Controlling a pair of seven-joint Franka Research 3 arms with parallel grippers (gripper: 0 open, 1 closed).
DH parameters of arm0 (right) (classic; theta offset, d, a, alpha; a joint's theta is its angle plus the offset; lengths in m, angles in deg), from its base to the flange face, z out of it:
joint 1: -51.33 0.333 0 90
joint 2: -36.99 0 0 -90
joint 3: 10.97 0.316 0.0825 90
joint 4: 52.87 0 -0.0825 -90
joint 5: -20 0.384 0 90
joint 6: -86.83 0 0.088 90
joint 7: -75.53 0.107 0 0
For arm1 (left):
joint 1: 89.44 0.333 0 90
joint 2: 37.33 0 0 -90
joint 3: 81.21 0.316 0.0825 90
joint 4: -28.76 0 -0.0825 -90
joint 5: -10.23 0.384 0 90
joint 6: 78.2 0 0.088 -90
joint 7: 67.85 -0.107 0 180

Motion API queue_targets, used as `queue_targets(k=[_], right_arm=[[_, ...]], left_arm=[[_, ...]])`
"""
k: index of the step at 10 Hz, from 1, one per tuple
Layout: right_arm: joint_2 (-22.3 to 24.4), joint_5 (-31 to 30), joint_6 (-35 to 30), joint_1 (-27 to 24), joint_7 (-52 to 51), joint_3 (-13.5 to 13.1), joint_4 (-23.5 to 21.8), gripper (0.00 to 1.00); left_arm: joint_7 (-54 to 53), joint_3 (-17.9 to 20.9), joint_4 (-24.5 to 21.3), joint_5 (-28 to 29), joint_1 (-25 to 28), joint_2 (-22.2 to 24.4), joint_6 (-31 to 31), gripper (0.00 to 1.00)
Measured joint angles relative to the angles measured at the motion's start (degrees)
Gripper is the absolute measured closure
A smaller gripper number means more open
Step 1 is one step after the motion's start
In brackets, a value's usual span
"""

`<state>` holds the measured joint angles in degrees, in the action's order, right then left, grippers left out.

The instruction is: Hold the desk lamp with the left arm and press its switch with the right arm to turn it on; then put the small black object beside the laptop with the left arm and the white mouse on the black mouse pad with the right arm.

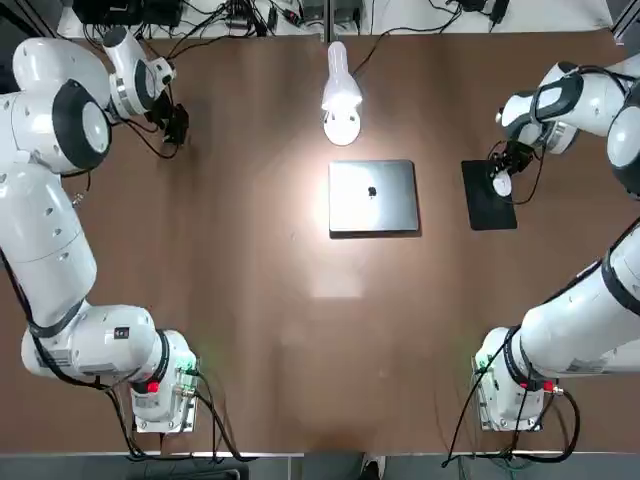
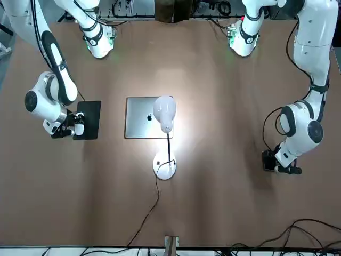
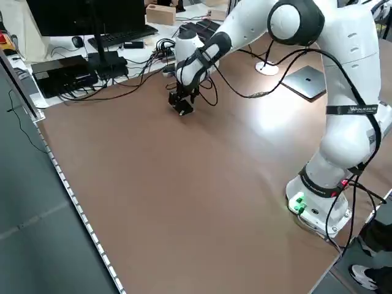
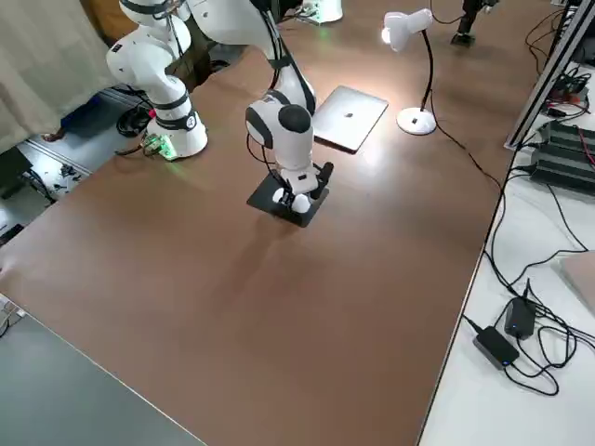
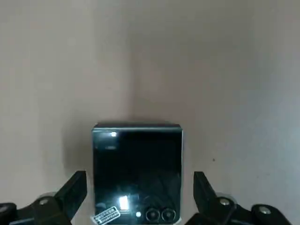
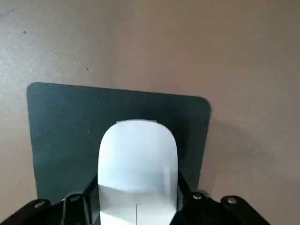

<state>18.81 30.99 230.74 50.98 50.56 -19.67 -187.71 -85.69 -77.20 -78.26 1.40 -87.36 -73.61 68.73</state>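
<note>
The white mouse (image 6: 137,168) is gripped by the right gripper (image 6: 136,206) over the black mouse pad (image 6: 61,136), right of the laptop (image 1: 373,196). The small black object (image 5: 137,171), far left of the laptop, is straddled, ungrasped, by the wide-open left gripper (image 5: 137,197).

Overhead and front views share the laptop (image 1: 373,196), wrist cameras close.

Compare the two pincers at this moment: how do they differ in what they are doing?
The left pincer stands open astride the small black object, far left of the laptop. The right pincer is shut on the white mouse, over the black mouse pad. Both point down, low over the table.
</note>
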Motion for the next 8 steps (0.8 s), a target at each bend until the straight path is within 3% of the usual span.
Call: queue_targets(k=[2, 5, 8], right_arm=[[0.00, 0.00, -0.12, 0.05, 0.57, 0.07, -0.15, 0.37], [0.00, 0.00, -0.14, 0.31, 1.89, 0.20, -0.16, 0.04], [3.17, 0.00, 0.13, 1.55, 2.45, 0.41, 2.26, 0.00]], left_arm=[[-0.08, 0.01, 0.02, 0.00, 0.02, -0.10, 0.72, 0.00], [-0.33, 0.05, 0.02, 0.00, 0.19, -0.10, 0.83, 0.11], [-0.33, 0.03, 0.00, 0.00, 0.18, -0.13, 0.83, 0.10]])
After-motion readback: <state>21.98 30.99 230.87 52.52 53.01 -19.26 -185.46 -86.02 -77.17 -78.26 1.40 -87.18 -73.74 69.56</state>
